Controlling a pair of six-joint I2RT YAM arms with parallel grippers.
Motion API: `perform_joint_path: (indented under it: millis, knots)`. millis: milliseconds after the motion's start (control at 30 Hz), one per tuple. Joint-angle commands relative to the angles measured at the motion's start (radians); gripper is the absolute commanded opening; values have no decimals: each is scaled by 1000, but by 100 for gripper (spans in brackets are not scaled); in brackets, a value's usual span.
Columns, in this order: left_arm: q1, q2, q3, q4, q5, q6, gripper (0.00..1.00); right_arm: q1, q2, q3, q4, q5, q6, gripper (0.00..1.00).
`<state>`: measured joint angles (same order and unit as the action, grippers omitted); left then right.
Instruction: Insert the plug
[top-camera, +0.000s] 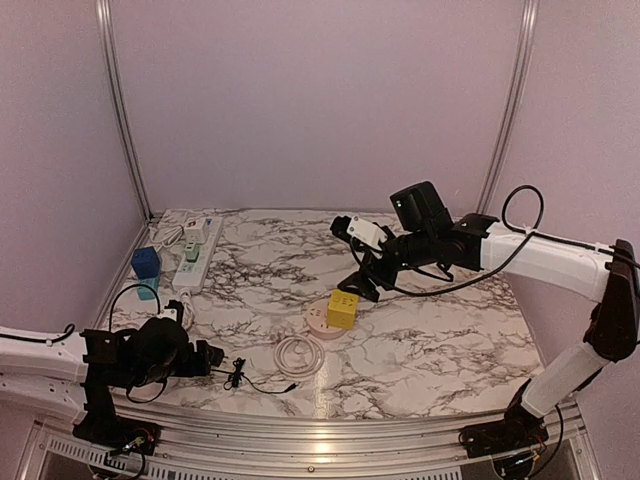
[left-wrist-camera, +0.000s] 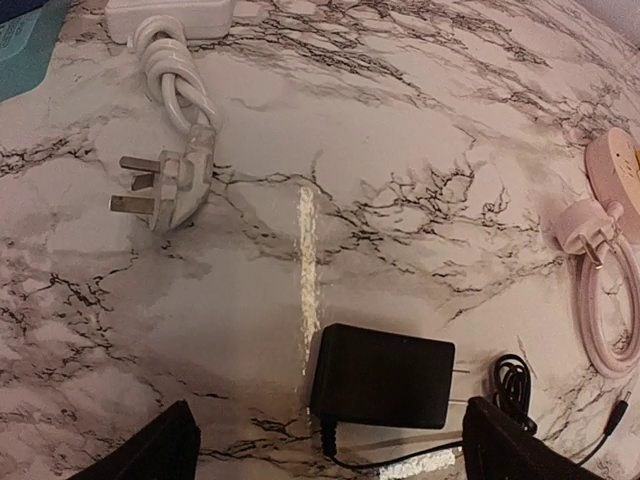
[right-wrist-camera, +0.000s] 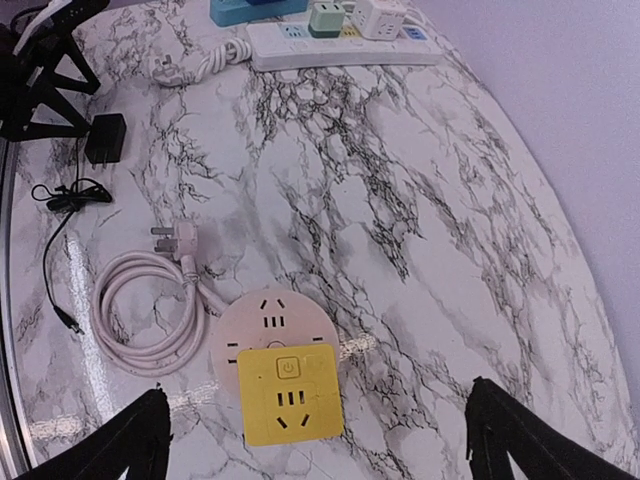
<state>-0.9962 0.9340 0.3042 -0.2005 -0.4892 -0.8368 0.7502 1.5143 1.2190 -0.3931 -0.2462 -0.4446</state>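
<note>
Right tool (right-wrist-camera: 320, 437), jaws apart, hovers over yellow cube (right-wrist-camera: 288, 392). The cube sits on pink socket (right-wrist-camera: 268, 318) and looks seated. Adapter insertion not done yet; next, close left tool on it. Left tool (left-wrist-camera: 330, 450) also apart, over black adapter (left-wrist-camera: 380, 380) lying on bench (left-wrist-camera: 400, 180).

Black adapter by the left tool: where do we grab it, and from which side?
Grip the black adapter by its body, across the two long side faces, coming in at a slant with the left tool. It lies flat, prongs at one short end and the cord leaving near the other, so the long sides look like the only clear parallel faces.
</note>
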Motion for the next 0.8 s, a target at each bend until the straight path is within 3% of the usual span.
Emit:
perform_joint_path:
  millis: [0, 400, 633, 767]
  knots:
    - [22, 63, -12, 122, 86, 41, 93, 12, -3, -11, 20, -7, 19, 99]
    - [61, 211, 36, 170, 133, 110, 83, 12, -17, -31, 28, -8, 20, 97]
    - [63, 224, 32, 191, 143, 115, 69, 11, -7, -27, 40, -16, 32, 90]
    - [63, 209, 32, 219, 143, 129, 55, 12, 11, -9, 43, -44, 46, 85]
